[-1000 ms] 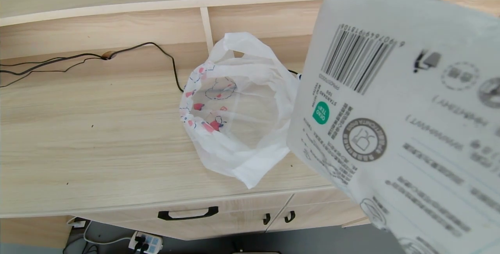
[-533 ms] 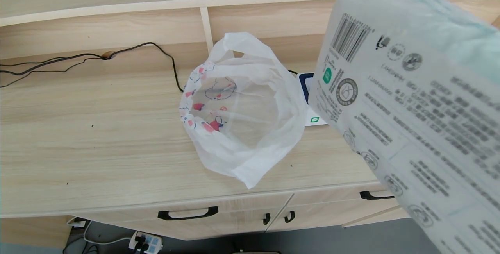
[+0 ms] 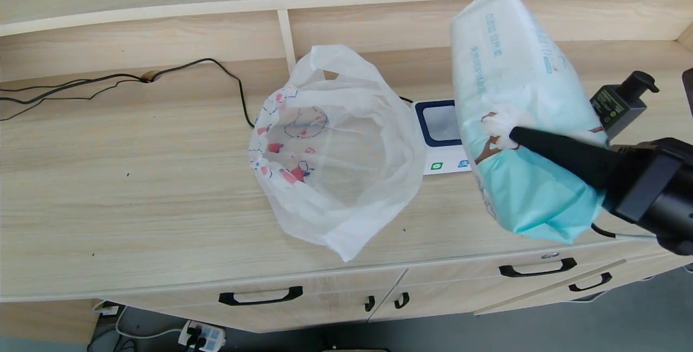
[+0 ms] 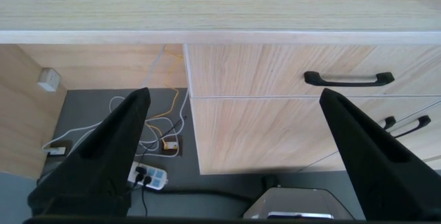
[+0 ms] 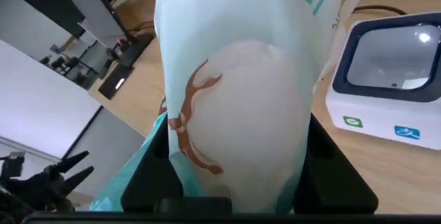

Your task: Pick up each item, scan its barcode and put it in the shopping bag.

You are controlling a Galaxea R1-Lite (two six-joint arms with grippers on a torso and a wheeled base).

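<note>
The right gripper [image 3: 518,139] was clamped across the soft teal pack [image 3: 503,70], holding it off the counter — the scanner [image 3: 439,124] lay just beyond its fingertips, the shopping bag [image 3: 335,146] farther out on that side. The pack bulged around the jaws, so it might squirm loose; swung toward the bag, its long free end could knock the scanner or flatten the bag's limp rim

The pack [image 3: 520,81] hides the right edge of the scanner [image 3: 436,124], the lower part of the pump bottle [image 3: 622,100] and one finger of the right pincer [image 3: 513,136]. In the right wrist view the pack's ends run past the edges.
</note>
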